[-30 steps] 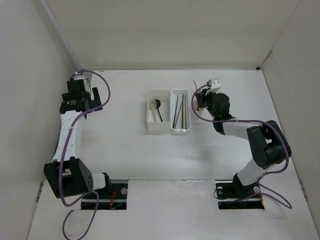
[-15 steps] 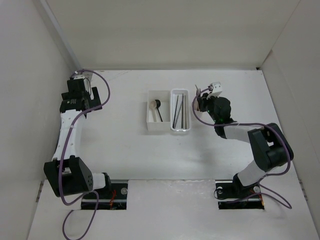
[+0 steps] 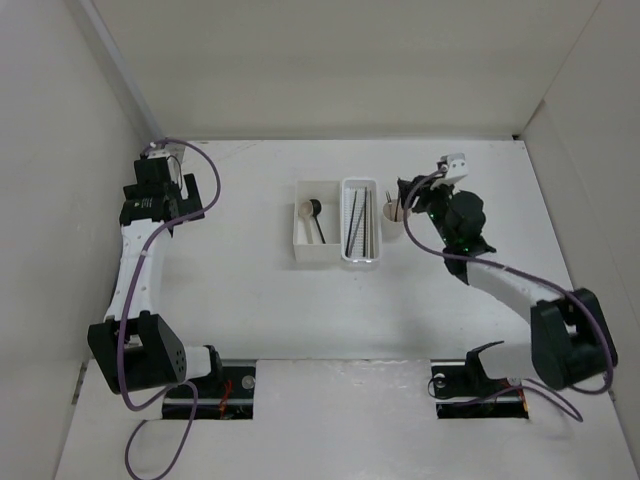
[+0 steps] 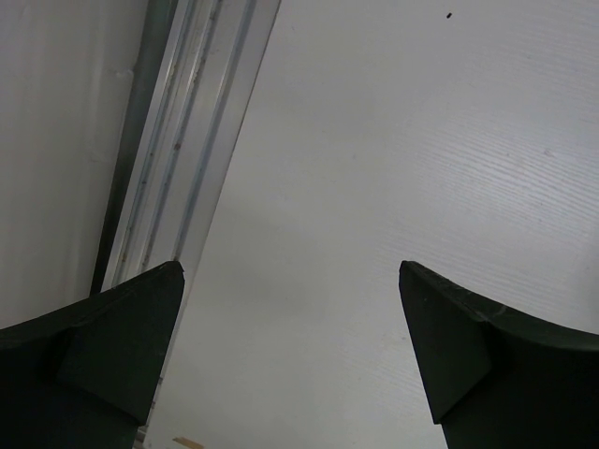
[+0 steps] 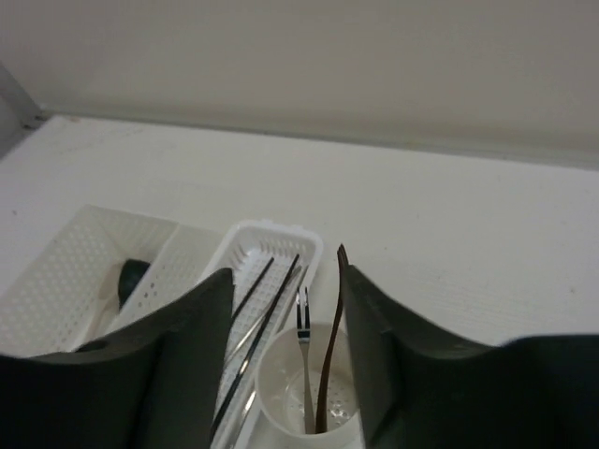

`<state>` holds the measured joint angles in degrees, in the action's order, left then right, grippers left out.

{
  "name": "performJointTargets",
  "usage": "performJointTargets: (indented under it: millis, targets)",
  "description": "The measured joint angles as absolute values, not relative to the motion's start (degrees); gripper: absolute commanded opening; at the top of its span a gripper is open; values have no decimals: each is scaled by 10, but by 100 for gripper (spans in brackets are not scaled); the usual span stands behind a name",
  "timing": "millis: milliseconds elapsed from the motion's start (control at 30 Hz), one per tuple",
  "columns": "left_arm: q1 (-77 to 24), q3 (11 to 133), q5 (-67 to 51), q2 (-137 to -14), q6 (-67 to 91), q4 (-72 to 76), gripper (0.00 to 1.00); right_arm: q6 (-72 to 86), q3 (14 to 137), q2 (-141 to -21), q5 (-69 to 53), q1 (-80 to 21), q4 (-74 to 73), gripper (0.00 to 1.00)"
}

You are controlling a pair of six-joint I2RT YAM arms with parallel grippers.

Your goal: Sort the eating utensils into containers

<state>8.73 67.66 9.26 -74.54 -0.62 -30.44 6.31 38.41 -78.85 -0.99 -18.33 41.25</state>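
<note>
The small round cup [image 5: 301, 400] holds a small silver fork [image 5: 303, 318] and a brown wooden fork [image 5: 331, 346], both upright. My right gripper [image 5: 285, 285] stands open just above the cup, one finger on each side of the forks, the brown fork close by the right finger [image 5: 402, 346]. From above, that gripper [image 3: 408, 195] hovers at the cup [image 3: 392, 224]. Dark and pale chopsticks [image 3: 357, 225] lie in the perforated tray [image 3: 360, 258]. The white square box [image 3: 312, 252] holds a pale wooden spoon and a black spoon [image 3: 314, 208]. My left gripper [image 4: 290, 271] is open and empty.
White walls enclose the table on three sides. My left gripper [image 3: 160, 170] sits by the left wall near the back corner, and a metal rail [image 4: 178, 140] runs along that wall's foot. The box, tray and cup stand side by side in mid-table.
My right gripper has gone from shut to open over the cup, letting go of the brown fork, and the right arm has swung out to the right. The left arm has not moved.
</note>
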Motion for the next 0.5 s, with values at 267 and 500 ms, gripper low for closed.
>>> performJointTargets:
  millis: [267,500]
  targets:
    - [87,679,81,-744,-6,-305,100,69,532,-633,121,-150,153,100]
    - [87,685,77,-724,0,-305,100,119,681,-687,184,22,-181,100]
